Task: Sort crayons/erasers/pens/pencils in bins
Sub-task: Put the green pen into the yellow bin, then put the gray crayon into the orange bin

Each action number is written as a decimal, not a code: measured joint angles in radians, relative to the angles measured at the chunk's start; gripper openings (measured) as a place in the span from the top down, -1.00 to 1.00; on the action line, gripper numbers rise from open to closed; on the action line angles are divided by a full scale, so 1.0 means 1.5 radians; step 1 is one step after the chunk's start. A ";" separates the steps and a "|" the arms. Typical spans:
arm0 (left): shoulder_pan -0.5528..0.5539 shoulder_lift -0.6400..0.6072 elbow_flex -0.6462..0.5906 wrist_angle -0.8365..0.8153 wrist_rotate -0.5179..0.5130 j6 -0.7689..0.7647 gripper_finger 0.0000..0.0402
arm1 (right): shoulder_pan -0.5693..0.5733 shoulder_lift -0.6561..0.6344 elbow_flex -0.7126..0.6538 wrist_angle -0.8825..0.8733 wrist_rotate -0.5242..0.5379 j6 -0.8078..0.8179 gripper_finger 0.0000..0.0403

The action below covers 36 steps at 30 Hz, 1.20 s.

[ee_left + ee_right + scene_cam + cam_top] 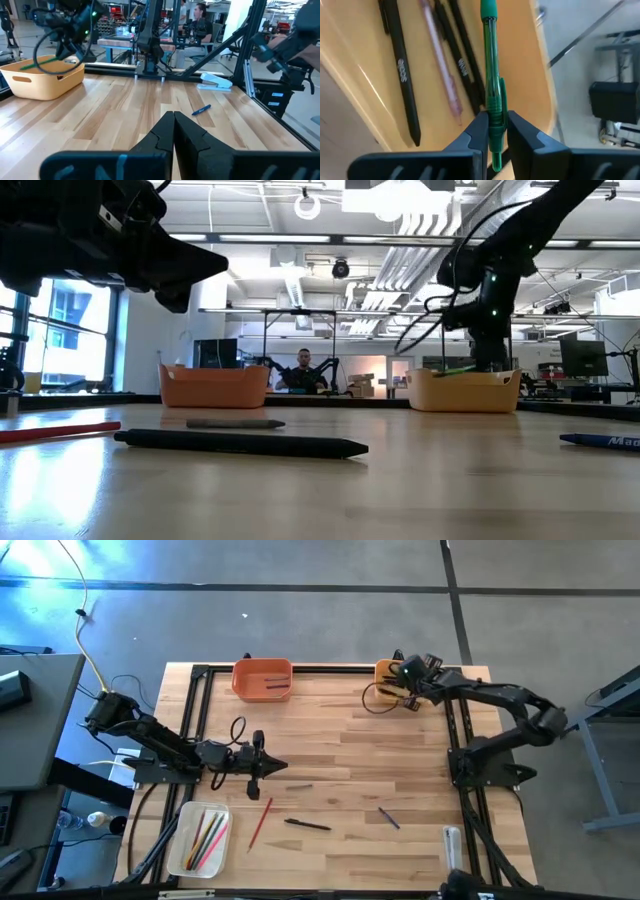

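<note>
Bench (400,755): light wood, framed by black rails.
Stapler (216,81): white and blue, laid near the bench edge.
Person (304,369): seated behind the bench.

The pale worktop (400,760) is seen to be made of jointed wooden strips, smooth with a soft sheen, and is framed by matt black metal rails (330,669). The yellow-orange rounded bin (365,90) is formed of smooth plastic. A translucent green plastic pen (492,95) with a glossy barrel is clamped in the matt black right pincer (494,131). The black pens (402,75) are finished in matt plastic. The floor (300,600) is seen as grey polished concrete.
</note>
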 joint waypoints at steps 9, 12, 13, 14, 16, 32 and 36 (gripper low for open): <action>0.000 0.000 0.000 -0.001 0.007 0.002 1.00 | -0.023 0.073 0.000 0.015 -0.008 -0.001 0.81; 0.000 0.000 0.000 -0.001 0.015 0.002 1.00 | -0.022 0.074 0.000 0.012 -0.008 -0.001 0.72; 0.000 0.000 0.000 -0.001 0.017 0.004 1.00 | -0.021 0.073 0.000 0.012 -0.006 0.002 0.68; 0.000 0.000 0.000 -0.001 0.017 0.007 1.00 | -0.021 0.072 0.000 0.012 -0.001 0.005 0.63; 0.000 0.000 0.000 -0.002 0.017 0.007 1.00 | -0.019 0.070 0.000 0.013 0.012 0.007 0.53; 0.000 0.000 0.068 -0.202 0.023 0.020 1.00 | 0.086 -0.110 0.000 -0.054 -0.083 0.085 0.70; 0.000 0.002 0.139 -0.385 0.021 0.035 1.00 | 0.141 -0.165 -0.009 -0.017 -0.201 0.126 0.95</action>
